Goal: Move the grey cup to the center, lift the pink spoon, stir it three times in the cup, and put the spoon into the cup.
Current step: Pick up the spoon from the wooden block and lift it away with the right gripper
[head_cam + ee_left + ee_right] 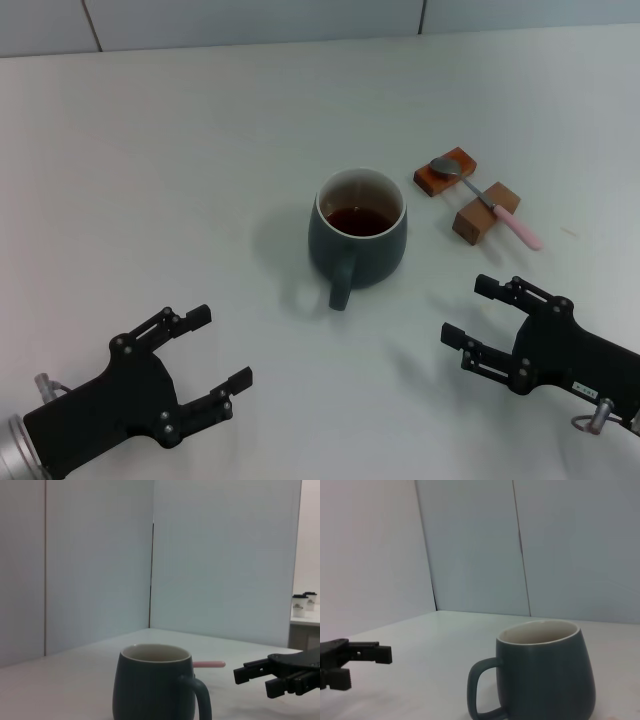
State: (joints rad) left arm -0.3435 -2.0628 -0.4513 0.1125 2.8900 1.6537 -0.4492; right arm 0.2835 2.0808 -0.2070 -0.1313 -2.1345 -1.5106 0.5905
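Note:
The grey cup (357, 238) stands upright mid-table with dark reddish liquid inside and its handle toward me; it also shows in the left wrist view (156, 684) and the right wrist view (542, 672). The pink spoon (490, 204) lies across two brown wooden blocks to the cup's right, bowl on the far block, pink handle pointing toward me; its handle tip shows in the left wrist view (209, 664). My left gripper (220, 352) is open and empty, near the front left. My right gripper (468, 312) is open and empty, near the front right, below the spoon.
Two brown wooden blocks (446, 172) (484, 212) carry the spoon. The white table (180, 170) ends at a pale wall at the back. The right gripper shows in the left wrist view (280, 672), the left gripper in the right wrist view (350, 662).

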